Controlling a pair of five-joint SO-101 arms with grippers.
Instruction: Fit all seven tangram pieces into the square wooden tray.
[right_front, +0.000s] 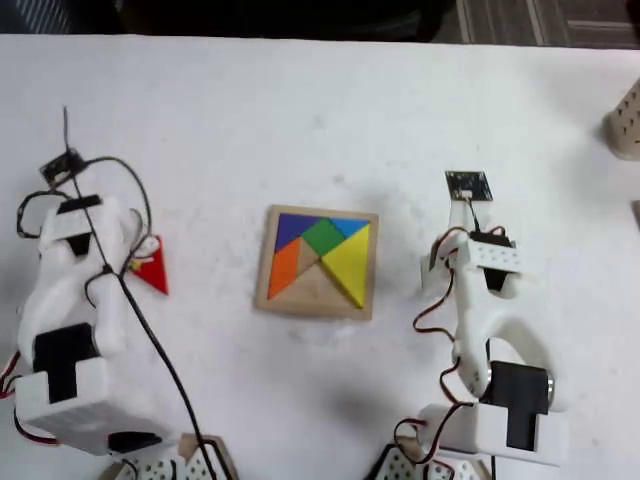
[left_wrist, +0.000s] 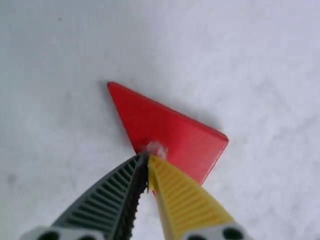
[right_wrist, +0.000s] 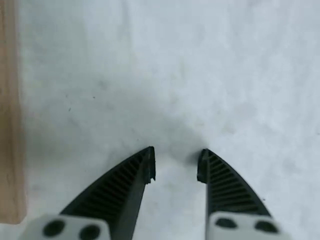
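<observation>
The square wooden tray (right_front: 262, 292) lies mid-table. It holds blue, green, light blue, yellow and orange pieces, and a wood-coloured triangular patch (right_front: 314, 287) shows at its near side. A red triangle (right_front: 153, 270) lies flat on the table to the tray's left. My left gripper (left_wrist: 147, 157) is shut, its tips together on the red triangle (left_wrist: 170, 132) near one edge. My right gripper (right_wrist: 176, 165) is open over bare table with nothing between its fingers, and the tray's wooden edge (right_wrist: 9, 125) is close beside it.
The right arm (right_front: 485, 270) stands just right of the tray. A pale pegged object (right_front: 625, 125) sits at the table's far right edge. White tabletop stretches behind and between the arms.
</observation>
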